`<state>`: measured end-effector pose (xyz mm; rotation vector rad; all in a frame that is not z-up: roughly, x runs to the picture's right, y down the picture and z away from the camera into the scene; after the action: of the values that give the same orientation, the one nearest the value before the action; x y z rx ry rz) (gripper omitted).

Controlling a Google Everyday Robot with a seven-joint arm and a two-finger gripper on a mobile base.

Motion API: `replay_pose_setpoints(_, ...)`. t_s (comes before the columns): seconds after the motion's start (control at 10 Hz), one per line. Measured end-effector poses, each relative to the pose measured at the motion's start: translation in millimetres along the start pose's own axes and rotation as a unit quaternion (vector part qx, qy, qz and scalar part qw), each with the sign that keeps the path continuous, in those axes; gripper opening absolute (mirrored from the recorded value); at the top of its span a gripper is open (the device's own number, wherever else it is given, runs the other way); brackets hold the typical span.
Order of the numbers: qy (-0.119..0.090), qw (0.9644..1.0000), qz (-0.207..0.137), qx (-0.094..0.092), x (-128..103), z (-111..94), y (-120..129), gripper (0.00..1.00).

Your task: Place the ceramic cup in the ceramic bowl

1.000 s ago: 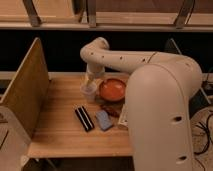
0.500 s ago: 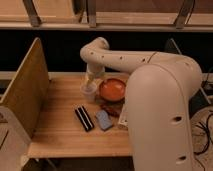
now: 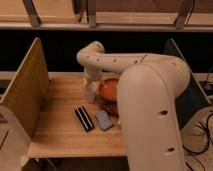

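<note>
Wooden desk (image 3: 60,125), glossy orange bowl (image 3: 108,90), small cream cup (image 3: 88,91) just beside it, white arm (image 3: 112,61) bent down, gripper (image 3: 90,84) at cup, grip unclear.

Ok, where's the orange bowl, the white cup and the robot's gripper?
orange bowl (image 3: 108,90): camera view, its inner left side.
white cup (image 3: 88,92): camera view, its outer wall.
gripper (image 3: 91,83): camera view, its tip, right at the cup's top.

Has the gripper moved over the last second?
Yes. The gripper has moved down a little at the ceramic cup, beside the image-left rim of the ceramic bowl.
</note>
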<state>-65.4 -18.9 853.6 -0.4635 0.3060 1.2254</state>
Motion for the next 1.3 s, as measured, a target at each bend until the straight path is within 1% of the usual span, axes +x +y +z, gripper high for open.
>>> replay_pose_setpoints(0.5, 0.004, 1.0, 0.004, -0.003, -10, 25, -3, 0.65)
replay_pose_setpoints(0.7, 0.007, 0.9998, 0.009, -0.013, -13, 41, -6, 0.64)
replay_pose_setpoints(0.8, 0.01, 0.9997, 0.008, -0.023, -15, 49, -4, 0.58)
replay_pose_setpoints(0.9, 0.012, 0.9993, 0.001, -0.036, -17, 55, 2, 0.46)
replay_pose_setpoints(1.0, 0.012, 0.9989, -0.007, -0.045, -20, 57, 7, 0.35)
replay_pose_setpoints(1.2, 0.01, 0.9983, -0.016, -0.056, -22, 58, 12, 0.18)
replay_pose_setpoints(1.3, 0.008, 0.9978, -0.018, -0.063, -23, 57, 15, 0.06)
